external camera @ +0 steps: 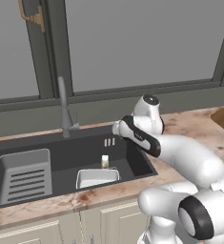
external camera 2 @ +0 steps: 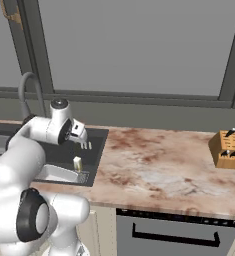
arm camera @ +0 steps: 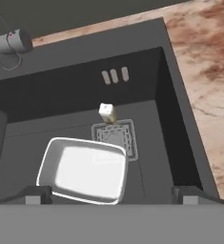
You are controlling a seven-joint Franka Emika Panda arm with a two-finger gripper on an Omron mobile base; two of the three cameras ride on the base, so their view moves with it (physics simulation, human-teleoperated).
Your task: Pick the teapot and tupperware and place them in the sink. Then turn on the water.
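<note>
Tupperware and teapot in the sink, gripper wide open above them

The sink (external camera: 137, 164) is the landmark: inside it, at the left end, lies a grey slotted rack (external camera: 25, 175); the tupperware (external camera: 97, 177) lies on the basin floor by the front wall, and the small teapot (external camera: 105, 161) stands just behind it, near the drain grate (arm camera: 115, 136). In the hand view the teapot (arm camera: 107, 113) stands apart from the tupperware (arm camera: 84, 170). The tall faucet (external camera: 64, 108) rises behind the sink, with its base (arm camera: 14, 41) on the back rim. On the counter (external camera 2: 154, 170) far to the right of the sink stands a knife block (external camera 2: 229, 148). The gripper (arm camera: 111, 196) hovers over the right part of the sink, above the tupperware; its fingers (arm camera: 190, 195) are spread fully apart and touch nothing.
</note>
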